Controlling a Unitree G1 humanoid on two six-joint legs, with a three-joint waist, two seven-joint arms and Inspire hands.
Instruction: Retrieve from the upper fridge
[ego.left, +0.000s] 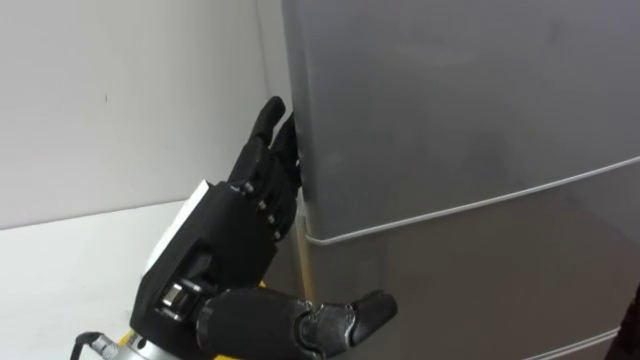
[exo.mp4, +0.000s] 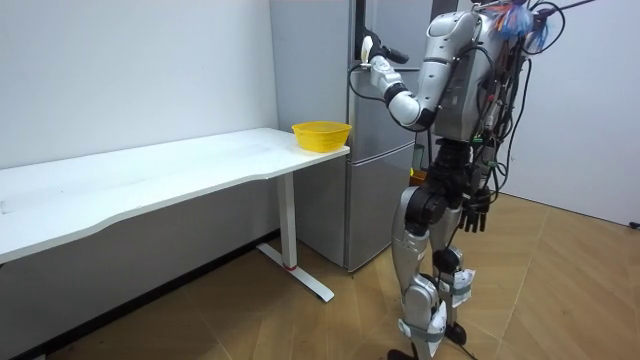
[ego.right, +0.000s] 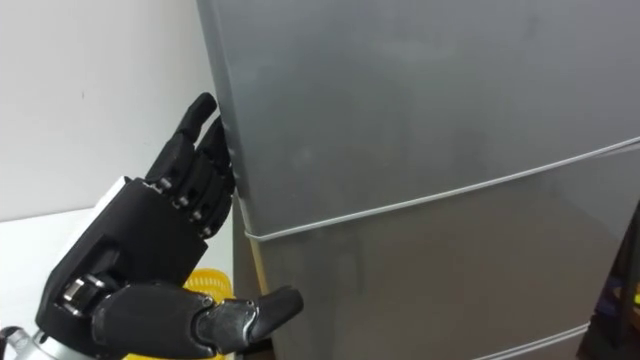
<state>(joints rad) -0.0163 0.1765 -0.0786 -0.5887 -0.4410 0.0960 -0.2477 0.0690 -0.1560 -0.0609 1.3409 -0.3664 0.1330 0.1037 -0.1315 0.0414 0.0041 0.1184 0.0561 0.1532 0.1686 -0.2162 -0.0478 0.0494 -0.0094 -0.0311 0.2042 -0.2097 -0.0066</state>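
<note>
a white wall (ego.left: 100, 100) is on the left. under it runs a long white counter (exo.mp4: 150, 180). at the counter's far end, close to the fridge, sits a yellow bowl (exo.mp4: 321, 134). in the eye views a bit of the yellow bowl peeks out under the hand.

next comes the left hand (ego.left: 230, 230). it is black and lifted up high, at the left side of the fridge (ego.left: 450, 100). the hand is not clenched. its fingers (ego.left: 270, 120) are stretched out almost straight and point up. the tips touch the left edge of the upper door (ego.left: 460, 90). you cannot tell if the tips hook behind that edge. the thumb (ego.left: 365, 310) sticks out to the right, low down, in front of the lower door (ego.left: 480, 290). the hand holds nothing.

the fridge is tall and grey. a thin pale line runs across it where the upper door meets the lower door. in the eye views the upper door looks shut and flat.

in the room view the robot stands upright on the wooden floor (exo.mp4: 300, 330), right in front of the fridge, with its left arm bent and raised to the upper door. the right hand (exo.mp4: 475, 213) hangs down beside its leg. its fingers hang loose and hold nothing.
</note>
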